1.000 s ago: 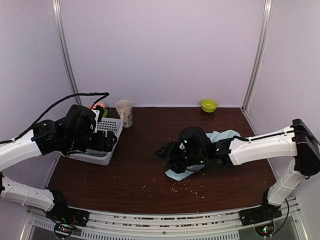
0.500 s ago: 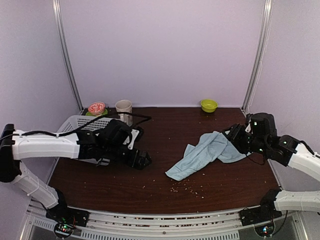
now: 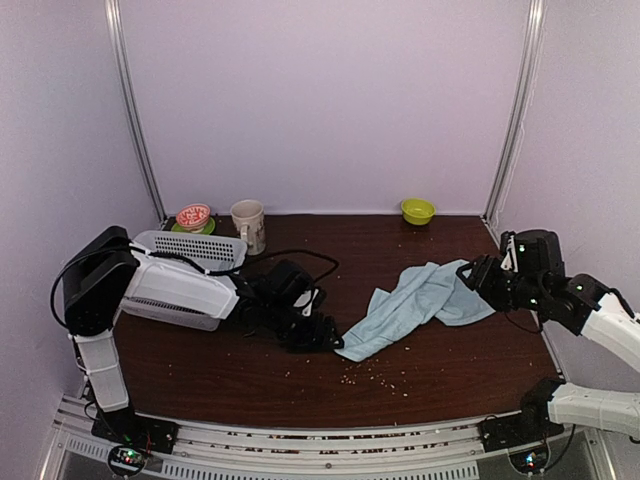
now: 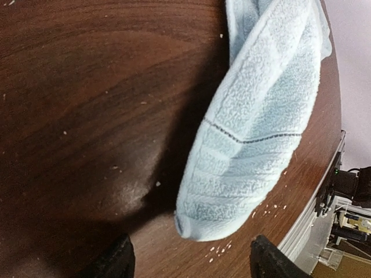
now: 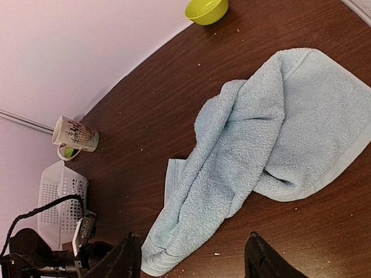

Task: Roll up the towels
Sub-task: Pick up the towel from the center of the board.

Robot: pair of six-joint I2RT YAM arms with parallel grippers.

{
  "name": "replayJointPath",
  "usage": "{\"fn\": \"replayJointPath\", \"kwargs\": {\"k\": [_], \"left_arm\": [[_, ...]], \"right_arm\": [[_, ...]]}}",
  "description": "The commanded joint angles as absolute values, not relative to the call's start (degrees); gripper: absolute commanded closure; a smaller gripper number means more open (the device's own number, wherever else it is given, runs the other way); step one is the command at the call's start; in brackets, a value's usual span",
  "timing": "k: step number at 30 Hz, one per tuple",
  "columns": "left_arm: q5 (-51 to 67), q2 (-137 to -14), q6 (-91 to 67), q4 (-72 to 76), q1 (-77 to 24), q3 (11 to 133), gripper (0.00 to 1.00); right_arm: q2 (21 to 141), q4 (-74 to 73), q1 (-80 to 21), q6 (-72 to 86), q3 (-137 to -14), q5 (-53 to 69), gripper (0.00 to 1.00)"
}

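1. Worktop: dark brown wood, walled at the back and on both sides.
2. Left arm: white links and black joints. It reaches from the left edge low across the worktop toward the centre. Left gripper: fingers spread apart with nothing between them, set low over the wood. The near end of the towel lies just ahead of the gap; contact cannot be judged from the views.
3. Right arm: it comes in from the right edge. Right gripper: released, fingers wide apart, empty, raised above the far right end of the towel.
4. Towel: light blue, one piece, unrolled. It lies bunched in a long diagonal strip from right of centre down toward the middle of the worktop. The right end is spread flatter and the left end narrows to a folded tip.
5. Basket: white plastic mesh, at the left edge, partly covered by the left arm.
6. Mug: cream with a printed pattern, upright, at the back edge just right of the basket.
7. Bowl: lime green, at the back edge toward the right corner.
8. Dish: pink-red, in the back left corner.
9. Crumbs: pale specks scattered near the front edge, by the towel's tip.
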State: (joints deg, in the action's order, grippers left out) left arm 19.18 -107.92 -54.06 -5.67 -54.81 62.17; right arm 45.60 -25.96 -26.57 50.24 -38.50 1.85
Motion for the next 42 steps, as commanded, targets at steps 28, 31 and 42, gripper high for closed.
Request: {"fn": "replayJointPath", "kwargs": {"k": [28,31,42], "left_arm": [[24.4,-114.5,-57.8,-4.4,-53.2,68.7,0.7],[25.3,-115.0,-58.6,-3.3,-53.2,68.4,0.72],[28.1,-116.1,-59.4,-1.2,-53.4,68.3,0.97]], "right_arm": [[42.6,-27.6,-21.5,46.4,-39.8,4.5,0.4],[42.5,-27.7,-21.2,46.2,-39.9,4.5,0.4],[42.5,-28.1,-20.1,45.8,-40.6,5.2,0.4]]}}
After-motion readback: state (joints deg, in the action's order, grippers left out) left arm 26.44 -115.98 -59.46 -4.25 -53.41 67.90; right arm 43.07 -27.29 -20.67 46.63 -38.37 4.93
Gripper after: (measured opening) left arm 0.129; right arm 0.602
